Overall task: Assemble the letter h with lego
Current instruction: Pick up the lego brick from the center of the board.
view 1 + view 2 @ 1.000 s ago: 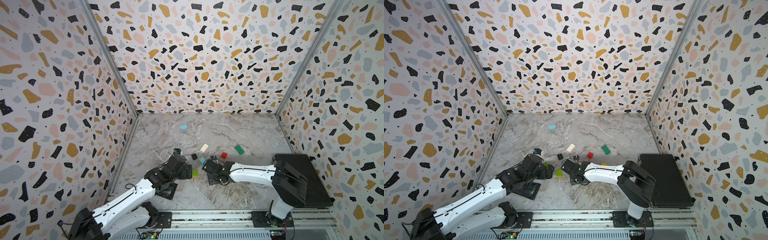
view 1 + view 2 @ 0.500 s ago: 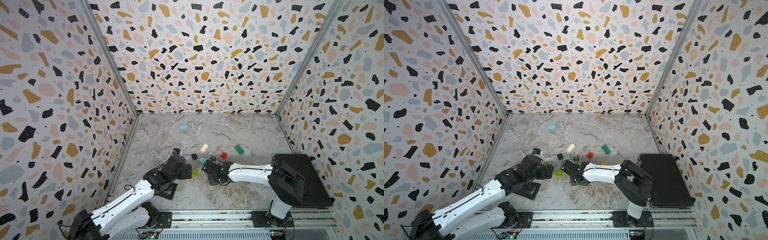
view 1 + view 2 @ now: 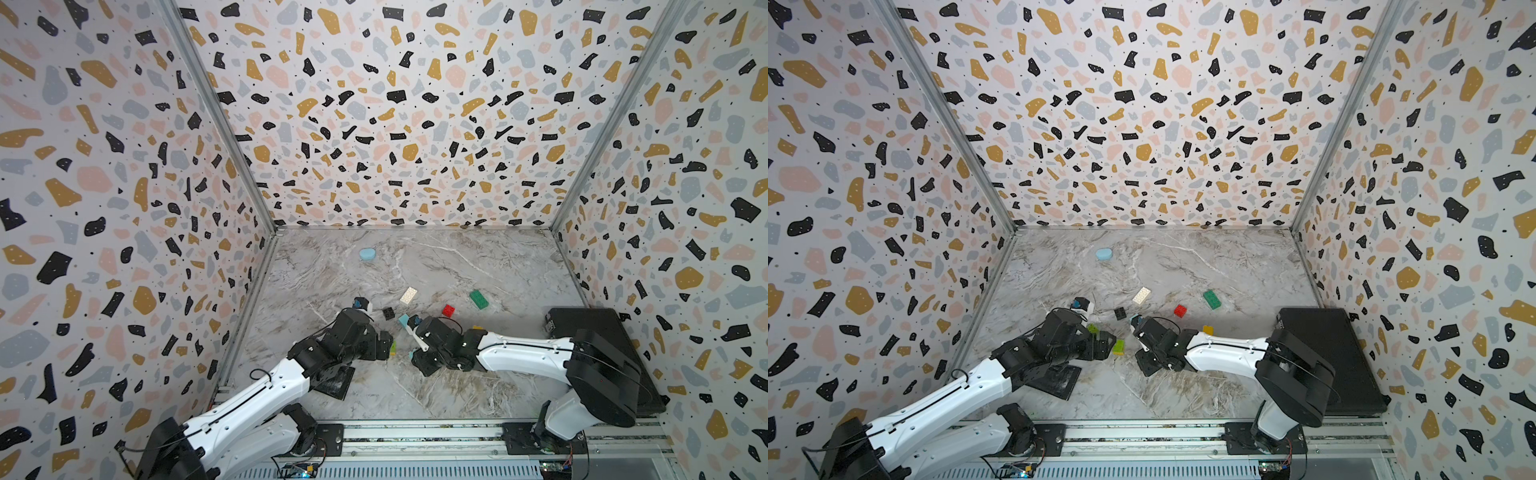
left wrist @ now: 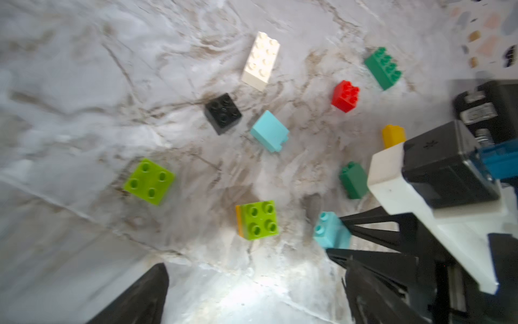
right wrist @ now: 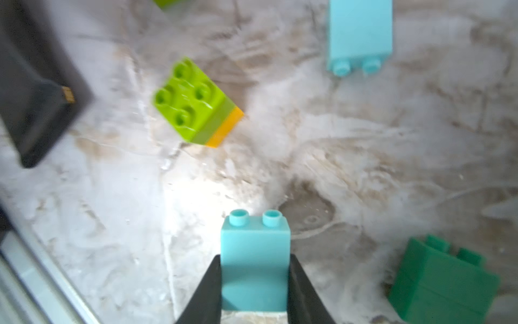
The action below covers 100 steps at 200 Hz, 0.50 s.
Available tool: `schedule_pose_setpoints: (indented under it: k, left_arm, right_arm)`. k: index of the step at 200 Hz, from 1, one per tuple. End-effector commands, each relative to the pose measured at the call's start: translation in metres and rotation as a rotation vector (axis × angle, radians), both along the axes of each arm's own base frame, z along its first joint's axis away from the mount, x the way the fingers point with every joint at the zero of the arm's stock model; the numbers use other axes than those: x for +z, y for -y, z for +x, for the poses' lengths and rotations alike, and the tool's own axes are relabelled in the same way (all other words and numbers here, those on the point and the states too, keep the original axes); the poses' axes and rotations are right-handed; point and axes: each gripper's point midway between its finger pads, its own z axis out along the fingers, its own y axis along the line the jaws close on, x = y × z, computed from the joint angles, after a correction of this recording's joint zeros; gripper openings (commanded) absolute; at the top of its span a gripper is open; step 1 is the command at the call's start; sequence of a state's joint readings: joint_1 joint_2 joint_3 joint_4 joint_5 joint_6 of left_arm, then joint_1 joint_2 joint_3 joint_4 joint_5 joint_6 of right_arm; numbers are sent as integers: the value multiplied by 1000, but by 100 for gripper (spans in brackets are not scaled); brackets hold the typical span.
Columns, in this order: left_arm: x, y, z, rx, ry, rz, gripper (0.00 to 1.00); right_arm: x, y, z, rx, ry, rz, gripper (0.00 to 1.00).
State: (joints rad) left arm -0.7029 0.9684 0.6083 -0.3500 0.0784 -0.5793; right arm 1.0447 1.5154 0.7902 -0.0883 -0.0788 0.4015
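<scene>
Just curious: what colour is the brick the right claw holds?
Light blue brick, clearest in the right wrist view.

Marble table: left arm and right arm both reach inward, ends near each other. Lime brick lies between them. Further back are the black brick, white brick, red brick and dark green brick. Yellow brick, possibly orange, sits beside the right arm. Pale-blue oval lump is well apart at the rear.
</scene>
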Motion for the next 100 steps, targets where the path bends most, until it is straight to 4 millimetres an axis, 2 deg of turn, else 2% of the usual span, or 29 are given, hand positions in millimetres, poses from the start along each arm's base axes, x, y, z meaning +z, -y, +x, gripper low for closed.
schedule_pose_setpoints:
  k: [1, 29, 53, 80, 100]
  left_arm:
    - [13, 37, -16, -158, -66, -174, 88]
    - [23, 62, -27, -235, -141, -318, 81]
    - [28, 78, -36, -302, -212, -389, 74]
    - [16, 79, -40, -303, -288, -361, 64]
    - [13, 74, -41, -281, -290, -348, 60]
  right_arm:
    - [28, -15, -8, 165, 137, 175, 0]
    - [39, -6, -14, 194, 204, 227, 0]
    - [48, -6, -18, 217, 226, 259, 0]
    - [52, -8, -19, 225, 223, 277, 0]
    - [54, -9, -20, 229, 221, 286, 0]
